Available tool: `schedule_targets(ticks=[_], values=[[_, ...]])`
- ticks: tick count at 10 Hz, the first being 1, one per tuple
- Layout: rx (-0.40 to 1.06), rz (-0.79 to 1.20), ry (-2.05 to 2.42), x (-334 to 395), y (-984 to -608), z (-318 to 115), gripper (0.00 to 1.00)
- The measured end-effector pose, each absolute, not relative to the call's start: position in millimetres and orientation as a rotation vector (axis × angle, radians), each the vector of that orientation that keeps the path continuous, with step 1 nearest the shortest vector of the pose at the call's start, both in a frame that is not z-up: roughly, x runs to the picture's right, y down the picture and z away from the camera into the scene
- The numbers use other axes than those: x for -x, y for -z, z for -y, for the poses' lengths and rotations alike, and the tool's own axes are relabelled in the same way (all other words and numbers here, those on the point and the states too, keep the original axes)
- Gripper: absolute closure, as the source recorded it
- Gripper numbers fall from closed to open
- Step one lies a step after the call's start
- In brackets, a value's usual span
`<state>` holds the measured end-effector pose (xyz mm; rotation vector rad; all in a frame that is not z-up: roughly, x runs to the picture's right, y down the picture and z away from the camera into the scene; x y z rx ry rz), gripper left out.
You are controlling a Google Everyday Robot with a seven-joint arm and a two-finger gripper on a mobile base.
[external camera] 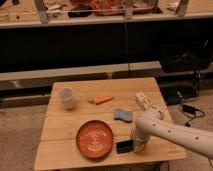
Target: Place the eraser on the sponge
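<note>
Our gripper [137,146] is down low at the near edge of the wooden table [65,156], right against the right end of the black eraser [123,146]. The eraser lies flat on the wood, just right of the orange plate [94,139]. We cannot tell whether the gripper has hold of the eraser or only stands beside it.

The light-blue sponge [122,115] lies farther back, apart from the eraser and bare on top, so the eraser is not on it now. The arm reaches in from the right, which we judge suits taking the block across its narrow width. The carrot [101,99], the pale cup [66,97] and the white bottle-like object [143,101] lie farther off, clear of the short way between eraser and sponge.
</note>
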<state>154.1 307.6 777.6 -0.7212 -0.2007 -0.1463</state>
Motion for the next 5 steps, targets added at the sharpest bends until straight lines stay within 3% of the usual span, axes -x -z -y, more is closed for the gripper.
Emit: schedule_targets(ticks=[5], values=[[0.698, 0.19, 0.114, -157.1, -785.6, -277.5, 1.0]])
